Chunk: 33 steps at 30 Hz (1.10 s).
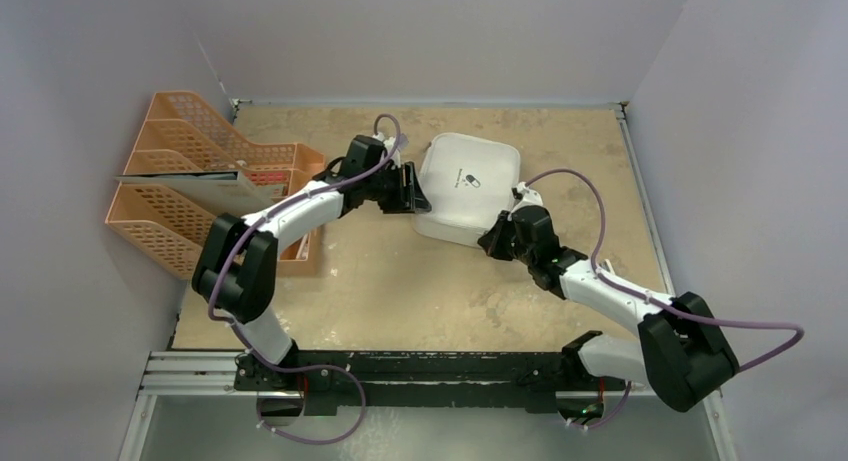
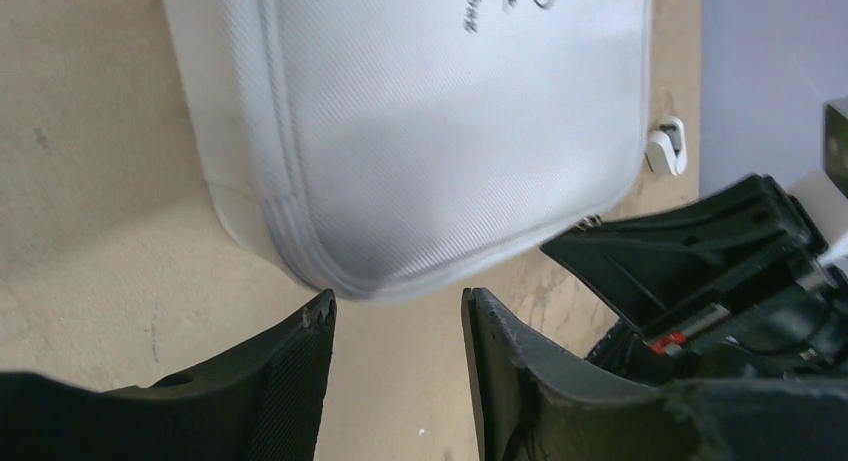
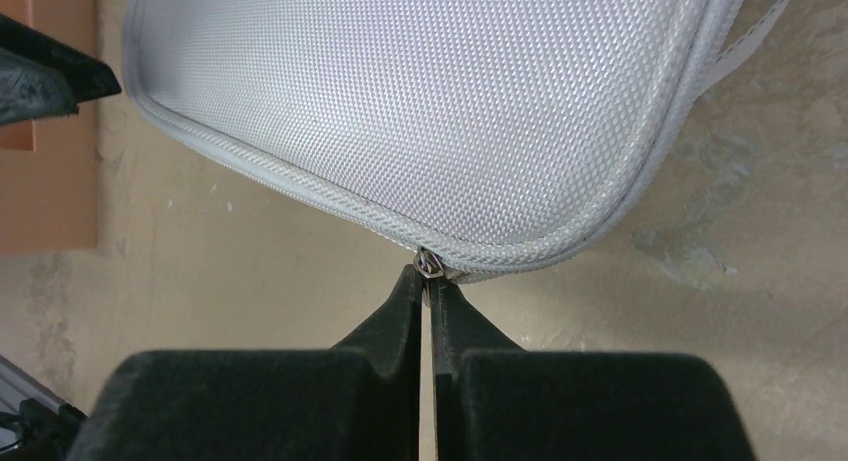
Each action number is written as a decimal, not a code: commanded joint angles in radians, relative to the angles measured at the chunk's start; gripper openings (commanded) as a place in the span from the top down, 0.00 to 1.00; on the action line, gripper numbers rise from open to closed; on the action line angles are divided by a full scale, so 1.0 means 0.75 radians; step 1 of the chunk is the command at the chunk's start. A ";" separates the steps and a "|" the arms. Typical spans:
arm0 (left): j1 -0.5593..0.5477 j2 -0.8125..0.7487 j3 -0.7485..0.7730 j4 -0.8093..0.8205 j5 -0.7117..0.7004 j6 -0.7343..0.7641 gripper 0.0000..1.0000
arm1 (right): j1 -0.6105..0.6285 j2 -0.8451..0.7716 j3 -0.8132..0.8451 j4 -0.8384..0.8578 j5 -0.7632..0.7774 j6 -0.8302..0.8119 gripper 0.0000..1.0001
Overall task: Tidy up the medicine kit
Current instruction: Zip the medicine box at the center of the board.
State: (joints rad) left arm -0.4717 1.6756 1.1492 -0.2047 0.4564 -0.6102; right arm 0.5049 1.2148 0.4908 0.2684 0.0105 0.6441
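Medicine kit (image 1: 468, 186) lies lid shut at far centre of the table (image 1: 400, 291), right of the orange mesh file trays (image 1: 180, 181). Our L gripper (image 2: 397, 311) stands half-spread by its left corner, clasping nothing. R gripper (image 3: 428, 281) is pinched tight on the zip pull (image 3: 428, 264) at the near edge. We judge it's zip stage. Contents hidden, so sorting done or not, can't tell.

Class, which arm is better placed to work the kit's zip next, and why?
Right: the right gripper is shut on the zip pull of the kit; the left gripper hangs open, empty.
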 commanded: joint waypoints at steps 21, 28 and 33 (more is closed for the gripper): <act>0.067 0.340 0.185 -0.284 -0.437 0.216 1.00 | -0.069 -0.119 0.161 -0.690 0.586 0.074 1.00; 0.139 0.354 0.206 -0.328 -0.461 0.256 1.00 | -0.168 -0.077 0.173 -0.747 0.596 0.043 1.00; 0.150 0.339 0.236 -0.367 -0.523 0.319 1.00 | -0.202 0.013 0.184 -0.663 0.545 -0.007 1.00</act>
State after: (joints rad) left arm -0.4629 1.8870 1.3411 -0.2977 0.3519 -0.5434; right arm 0.4255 1.1664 0.6373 -0.0963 0.2108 0.6994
